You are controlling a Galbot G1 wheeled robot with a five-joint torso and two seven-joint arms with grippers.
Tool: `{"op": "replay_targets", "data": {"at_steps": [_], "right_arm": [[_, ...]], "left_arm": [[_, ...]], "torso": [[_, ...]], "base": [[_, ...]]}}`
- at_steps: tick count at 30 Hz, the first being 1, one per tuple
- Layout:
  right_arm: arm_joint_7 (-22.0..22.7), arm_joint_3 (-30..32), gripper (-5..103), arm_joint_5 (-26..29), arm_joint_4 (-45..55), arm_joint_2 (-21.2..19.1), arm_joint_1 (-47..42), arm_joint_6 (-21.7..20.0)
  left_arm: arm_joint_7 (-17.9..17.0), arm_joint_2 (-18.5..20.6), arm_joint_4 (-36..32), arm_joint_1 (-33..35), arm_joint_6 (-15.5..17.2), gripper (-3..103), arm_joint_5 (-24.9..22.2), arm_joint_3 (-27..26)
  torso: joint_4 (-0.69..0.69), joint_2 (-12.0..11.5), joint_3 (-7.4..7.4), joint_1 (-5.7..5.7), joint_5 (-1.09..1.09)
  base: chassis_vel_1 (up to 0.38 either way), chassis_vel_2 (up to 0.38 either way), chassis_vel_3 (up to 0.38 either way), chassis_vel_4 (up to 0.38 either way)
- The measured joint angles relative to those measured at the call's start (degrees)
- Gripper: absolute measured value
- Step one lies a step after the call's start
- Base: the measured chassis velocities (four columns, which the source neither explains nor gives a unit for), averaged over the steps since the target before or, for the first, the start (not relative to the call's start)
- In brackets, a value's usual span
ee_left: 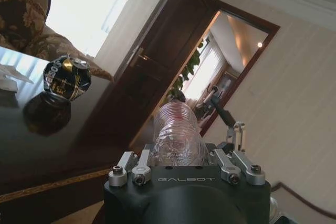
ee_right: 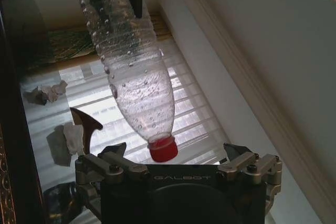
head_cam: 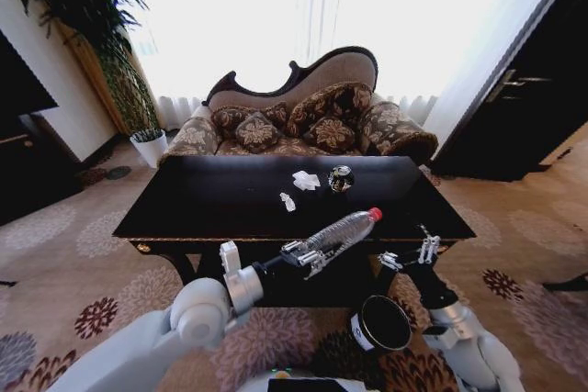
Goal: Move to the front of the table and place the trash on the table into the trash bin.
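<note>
From the head view, the left end effector (head_cam: 309,257) is gripping a clear plastic bottle (head_cam: 342,230) over the front edge of the black table (head_cam: 211,208). The bottle is lying slanted, its red cap (head_cam: 375,214) pointing up and away toward the robot's right. Two white paper wads (head_cam: 305,180) and a crushed can (head_cam: 341,178) are sitting on the table. The right end effector (head_cam: 409,255) is hanging open above the trash bin (head_cam: 380,323) on the floor.

In the left wrist view, the bottle is sticking straight out from the clenched fingers (ee_left: 140,167).

In the right wrist view, the red cap is pointing at the open fingers (ee_right: 113,153).
</note>
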Motion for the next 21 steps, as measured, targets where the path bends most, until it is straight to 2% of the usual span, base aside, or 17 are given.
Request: {"op": "replay_targets", "data": {"at_steps": [14, 21], "right_arm": [[-0.2, -1.3, 100, -2.0, 2.2, 1.5, -1.6, 0.9], [-0.2, -1.6, 100, -2.4, 2.2, 1.7, -1.8, 1.3]], "left_arm": [[-0.9, -4.1, 1.3, -3.3, 0.2, 40, 1.1, 5.2], [-1.6, -5.5, 1.7, -2.6, 0.3, 40, 1.5, 6.7]], "torso": [[0.00, 0.0, 0.00, 0.00, 0.00], [0.00, 0.0, 0.00, 0.00, 0.00]], "base": [[0.000, 0.000, 0.000, 0.000], [0.000, 0.000, 0.000, 0.000]]}}
